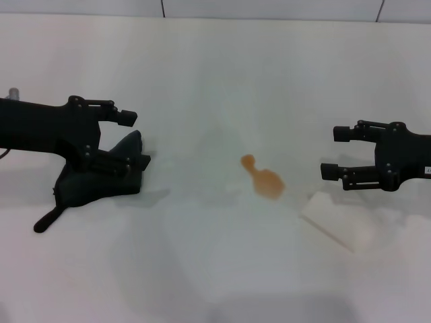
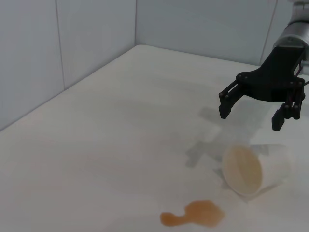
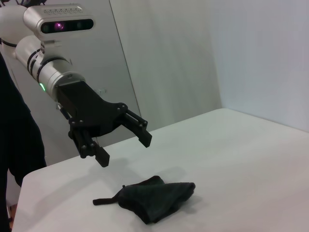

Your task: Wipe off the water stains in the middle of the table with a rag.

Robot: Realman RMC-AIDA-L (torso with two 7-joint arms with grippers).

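**Rag lies untouched, stain mid-surface**

The left pincer hovers with fingers apart over the dark rag, which lies crumpled near the left edge of the white surface. The orange-brown water stains sit at its middle. The right pincer, also apart, hangs above a tipped paper cup toward the right edge.

Head cam overhead; wrist cams low, crossed

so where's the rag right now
In the head view the rag lies on the table at the robot's left, directly under the open left gripper, well left of the water stains.
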